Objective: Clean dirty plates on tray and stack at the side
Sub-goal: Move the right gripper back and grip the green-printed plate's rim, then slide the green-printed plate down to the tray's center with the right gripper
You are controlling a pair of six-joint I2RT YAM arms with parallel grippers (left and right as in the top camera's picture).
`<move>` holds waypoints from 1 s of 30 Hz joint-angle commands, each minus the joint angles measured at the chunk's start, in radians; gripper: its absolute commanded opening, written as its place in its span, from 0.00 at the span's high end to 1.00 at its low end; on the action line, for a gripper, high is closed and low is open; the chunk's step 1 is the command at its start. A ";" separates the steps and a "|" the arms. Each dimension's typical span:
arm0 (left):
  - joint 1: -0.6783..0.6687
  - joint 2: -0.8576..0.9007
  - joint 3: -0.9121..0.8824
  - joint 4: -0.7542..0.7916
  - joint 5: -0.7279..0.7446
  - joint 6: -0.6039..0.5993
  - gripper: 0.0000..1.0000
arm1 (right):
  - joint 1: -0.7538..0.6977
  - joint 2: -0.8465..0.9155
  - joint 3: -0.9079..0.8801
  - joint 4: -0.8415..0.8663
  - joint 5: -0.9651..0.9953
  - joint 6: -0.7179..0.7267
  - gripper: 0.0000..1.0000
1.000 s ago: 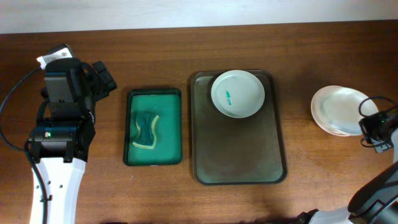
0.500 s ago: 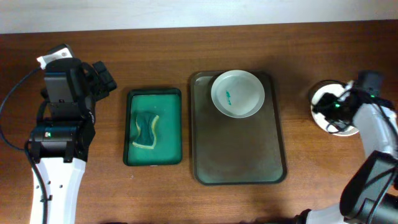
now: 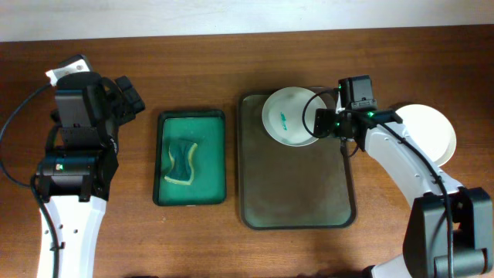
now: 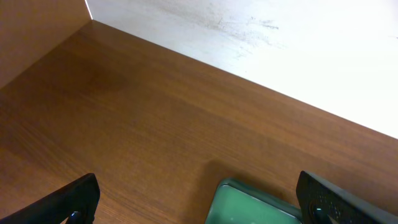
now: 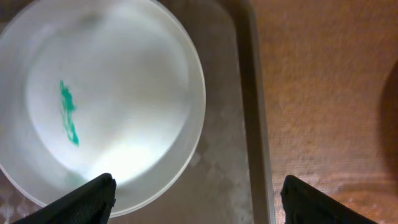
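Note:
A white plate (image 3: 292,116) with a teal smear lies at the far end of the dark tray (image 3: 297,193). My right gripper (image 3: 332,125) hovers open over that plate's right edge and the tray's right rim. In the right wrist view the smeared plate (image 5: 106,87) fills the upper left. One finger is over the plate's rim and the other over the wood beyond the tray rim (image 5: 252,106), with the right gripper (image 5: 199,202) holding nothing. Clean white plates (image 3: 431,133) sit stacked on the table at the right. My left gripper (image 3: 131,96) is open at the far left and holds nothing.
A smaller green tray (image 3: 191,193) with a crumpled sponge (image 3: 180,161) lies left of the dark tray. In the left wrist view its corner (image 4: 249,205) shows between the fingers of the left gripper (image 4: 196,202), with a white wall behind the table.
The right gripper opened at the stack on the right and swung left to the smeared plate on the tray. The left arm has not moved.

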 commanded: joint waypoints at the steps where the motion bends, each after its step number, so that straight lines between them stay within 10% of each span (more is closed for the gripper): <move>1: 0.003 0.002 0.010 -0.001 0.000 -0.010 0.01 | 0.006 0.007 -0.003 0.068 0.027 -0.093 0.32; 9: 0.003 0.002 0.010 -0.001 0.000 -0.010 0.01 | -0.001 0.216 0.413 -0.203 -0.008 -0.180 0.44; 30: 0.003 0.002 0.010 -0.001 0.000 -0.010 0.01 | -0.001 0.417 0.412 -0.311 0.014 -0.179 0.96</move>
